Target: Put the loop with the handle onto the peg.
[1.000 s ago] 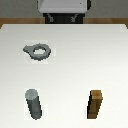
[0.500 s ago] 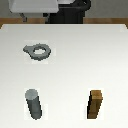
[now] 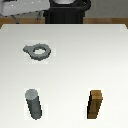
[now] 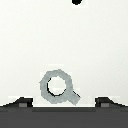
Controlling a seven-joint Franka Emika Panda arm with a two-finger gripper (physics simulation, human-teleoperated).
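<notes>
While the loop (image 3: 37, 51) lies flat on the table (image 3: 70, 60), I see the peg (image 3: 34, 103) standing well apart. My claw (image 4: 64, 102) hangs open, holding nothing.

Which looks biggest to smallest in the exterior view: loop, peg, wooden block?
1. The peg and the wooden block: near alike in height, too close to rank; both sit nearer the camera.
2. The loop with the handle: lies flat, farther back, so unsure.

grey loop with the handle (image 4: 59, 88) flat, claw (image 4: 64, 102) fingertips apart
</notes>
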